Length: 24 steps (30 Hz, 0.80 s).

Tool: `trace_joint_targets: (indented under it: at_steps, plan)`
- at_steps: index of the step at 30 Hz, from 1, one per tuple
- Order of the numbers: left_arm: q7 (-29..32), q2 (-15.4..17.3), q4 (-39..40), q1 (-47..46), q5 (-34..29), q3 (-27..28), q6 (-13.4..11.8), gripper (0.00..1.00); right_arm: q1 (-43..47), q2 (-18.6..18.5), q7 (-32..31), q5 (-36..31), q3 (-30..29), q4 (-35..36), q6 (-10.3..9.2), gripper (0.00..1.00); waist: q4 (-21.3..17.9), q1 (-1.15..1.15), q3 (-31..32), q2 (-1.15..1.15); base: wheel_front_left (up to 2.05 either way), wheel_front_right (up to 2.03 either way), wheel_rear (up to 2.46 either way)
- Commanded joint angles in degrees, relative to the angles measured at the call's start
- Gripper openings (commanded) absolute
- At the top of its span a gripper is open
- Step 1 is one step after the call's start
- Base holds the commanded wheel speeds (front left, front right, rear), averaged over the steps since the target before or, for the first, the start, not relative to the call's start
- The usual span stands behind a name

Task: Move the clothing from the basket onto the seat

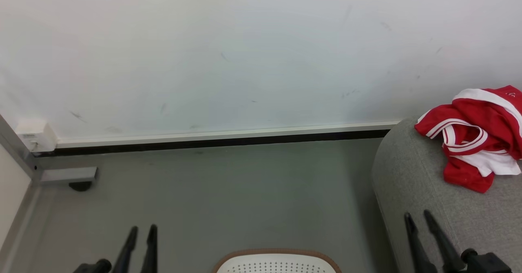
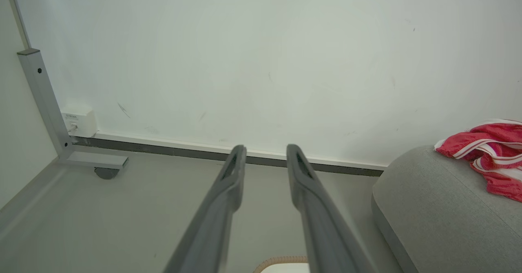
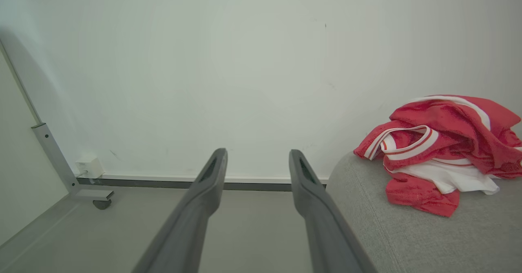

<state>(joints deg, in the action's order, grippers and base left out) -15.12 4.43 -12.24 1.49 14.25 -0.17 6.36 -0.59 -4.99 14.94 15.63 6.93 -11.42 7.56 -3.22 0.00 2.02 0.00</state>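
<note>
pointing at the white wall (image 1: 244, 61), the left claw (image 1: 142, 228) has its two dark fingers a little apart, with nothing between them. the right claw (image 1: 416, 214) is spread too and holds nothing; it sits just in front of the rounded end of the seat (image 1: 408, 171). the basket (image 1: 277, 251) peeks up at the bottom, between the two claws. the red and white clothing (image 1: 473, 138) lies in a crumpled pile on top of the seat, well apart from the basket. grey floor (image 1: 228, 191) runs to the wall.
</note>
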Motion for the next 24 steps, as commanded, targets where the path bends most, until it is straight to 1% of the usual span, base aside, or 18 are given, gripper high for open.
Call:
trace_joint_targets:
  at_steps: [1,2,12,13,14,15,24]
  plan:
    - [0.1,-0.1,-0.6,0.0,0.3,0.1,0.0,0.00,0.3,0.0,-0.1,0.3,0.1,-0.3,0.00,0.00,0.0,0.00,0.0,0.00,0.00,0.00,0.00]
    - [0.2,-0.3,-1.1,0.3,0.3,-0.1,0.0,0.00,0.7,0.1,-0.1,0.3,0.1,-0.9,0.00,0.00,0.0,0.00,0.0,0.00,0.00,0.00,0.00]
    - [3.4,-0.4,-1.5,-1.3,10.8,1.2,0.2,0.00,-0.3,0.0,-2.7,11.2,-1.3,-1.1,-0.01,0.00,0.3,0.00,-0.2,0.00,0.00,0.00,0.00]
    - [3.4,-0.4,-1.5,-1.3,10.8,1.2,0.2,0.00,-0.3,0.0,-2.7,11.2,-1.3,-1.1,-0.01,0.00,0.3,0.00,-0.2,0.00,0.00,0.00,0.00]
    - [3.9,-0.5,-1.4,-1.4,12.8,1.3,0.2,0.00,-0.5,0.0,-3.2,13.2,-1.6,-1.2,-0.01,0.00,0.3,0.00,-0.2,0.00,0.00,0.00,0.00]
    - [3.9,-0.5,-1.4,-1.4,12.8,1.3,0.2,0.00,-0.5,0.0,-3.2,13.2,-1.6,-1.2,-0.01,0.00,0.3,0.00,-0.2,0.00,0.00,0.00,0.00]
    - [6.0,-0.6,-1.0,-2.2,21.2,1.9,0.0,0.00,-1.4,-0.1,-5.1,21.7,-2.7,-1.4,-0.02,0.00,0.5,0.00,-0.3,0.00,0.00,0.00,0.00]
